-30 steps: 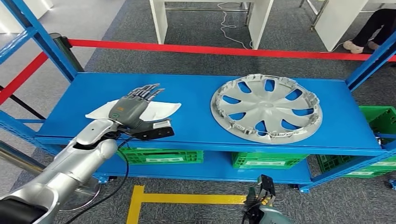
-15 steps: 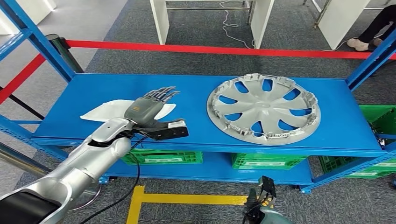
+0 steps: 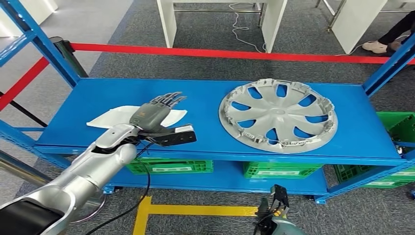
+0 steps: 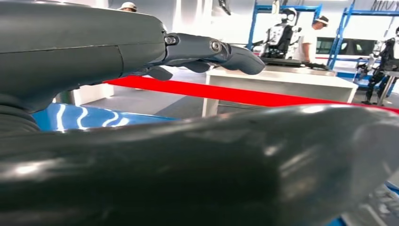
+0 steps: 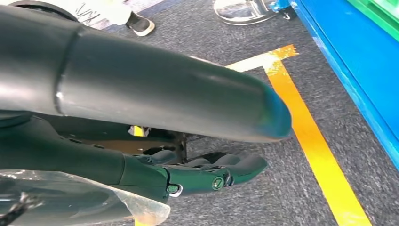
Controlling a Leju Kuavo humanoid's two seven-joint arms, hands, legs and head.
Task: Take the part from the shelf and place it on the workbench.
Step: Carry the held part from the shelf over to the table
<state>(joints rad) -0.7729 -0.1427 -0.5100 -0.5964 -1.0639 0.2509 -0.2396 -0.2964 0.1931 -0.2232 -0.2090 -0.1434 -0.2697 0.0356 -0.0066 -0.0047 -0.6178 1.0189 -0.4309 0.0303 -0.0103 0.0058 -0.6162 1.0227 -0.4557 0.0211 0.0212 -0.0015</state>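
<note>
A silver hubcap point(image 3: 278, 115) lies flat on the right half of the blue shelf point(image 3: 205, 98). A flat white part point(image 3: 110, 117) lies on the left half. My left hand point(image 3: 155, 113) hovers over the white part's right end, fingers stretched forward and apart, holding nothing. From the left wrist camera its dark fingers point(image 4: 211, 47) reach out straight above the shelf, with the thick thumb point(image 4: 235, 160) apart from them. My right hand point(image 5: 202, 174) hangs low over the grey floor, fingers loosely apart and empty.
A red tape barrier point(image 3: 235, 53) runs behind the shelf, with white table legs point(image 3: 169, 19) beyond it. Green crates point(image 3: 169, 164) sit on the lower shelf level. A yellow floor line point(image 3: 195, 209) runs in front. A person's feet point(image 3: 379, 46) are at the far right.
My left hand has shifted to the right over the white part, toward the hubcap, still empty. The view itself has moved slightly.
</note>
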